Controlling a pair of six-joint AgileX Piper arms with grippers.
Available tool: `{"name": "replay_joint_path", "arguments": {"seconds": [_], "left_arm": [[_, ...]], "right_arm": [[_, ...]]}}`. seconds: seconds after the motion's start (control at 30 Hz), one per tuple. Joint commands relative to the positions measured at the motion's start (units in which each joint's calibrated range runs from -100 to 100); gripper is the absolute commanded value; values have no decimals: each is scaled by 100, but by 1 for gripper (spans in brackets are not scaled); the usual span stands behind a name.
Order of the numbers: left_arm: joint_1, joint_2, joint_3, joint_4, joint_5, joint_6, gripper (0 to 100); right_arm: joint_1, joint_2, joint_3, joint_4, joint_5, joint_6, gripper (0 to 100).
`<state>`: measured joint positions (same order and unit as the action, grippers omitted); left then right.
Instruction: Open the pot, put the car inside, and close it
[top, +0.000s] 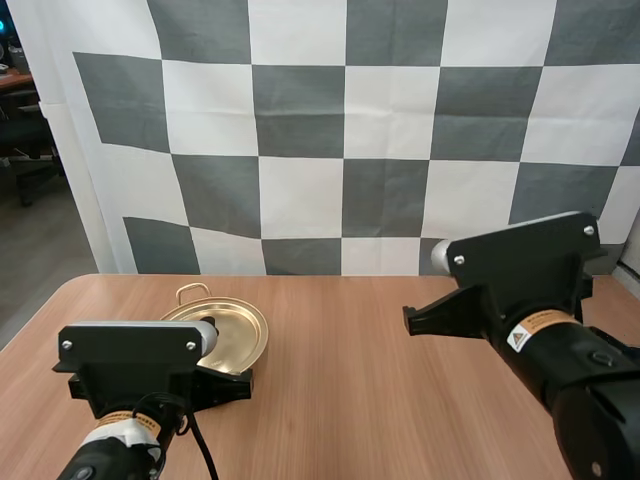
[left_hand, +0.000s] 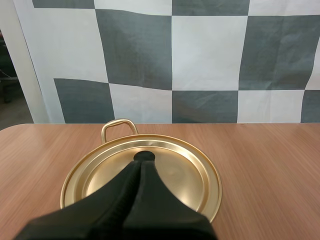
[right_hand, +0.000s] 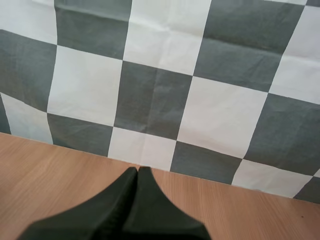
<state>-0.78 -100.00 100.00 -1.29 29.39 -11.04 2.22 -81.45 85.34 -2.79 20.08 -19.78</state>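
A shiny gold pot lid (top: 232, 335) (left_hand: 175, 175) lies flat at the left of the wooden table, with a looped pot handle (left_hand: 119, 127) (top: 192, 292) showing behind it. My left gripper (left_hand: 143, 156) is held well above the table, in front of the lid. Its fingers are pressed together into one dark wedge, and whatever lies under the tip is hidden. My right gripper (right_hand: 137, 170) (top: 410, 320) is shut on nothing and held above the bare table at the right, well away from the pot.
The wooden table (top: 340, 400) has free room between the two arms and to the right of the pot. Its rounded left corner (top: 70, 285) is near the pot.
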Motion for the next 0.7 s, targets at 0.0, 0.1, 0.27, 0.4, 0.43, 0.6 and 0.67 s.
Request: {"name": "replay_joint_path", "arguments": {"seconds": [0.0, 0.1, 0.27, 0.4, 0.43, 0.6, 0.67], "left_arm": [[3, 0, 0, 7, -7, -6, 0], [3, 0, 0, 7, -7, -6, 0], [3, 0, 0, 7, -7, -6, 0], [3, 0, 0, 7, -7, -6, 0], [3, 0, 0, 7, -7, -6, 0], [3, 0, 0, 7, -7, -6, 0], [3, 0, 0, 7, -7, -6, 0]], "right_arm": [[3, -421, 1096, 84, -2164, 5, 0], [3, -708, 1286, 243, -2113, 5, 0], [-39, -1198, 1466, 772, -1749, 5, 0], [-131, -1510, 1466, 1119, -1144, 5, 0], [-154, -1570, 1466, 1129, -1143, 5, 0], [-173, -1759, 1466, 1155, -532, 5, 0], [-173, -1758, 1466, 1155, -27, 5, 0]]}}
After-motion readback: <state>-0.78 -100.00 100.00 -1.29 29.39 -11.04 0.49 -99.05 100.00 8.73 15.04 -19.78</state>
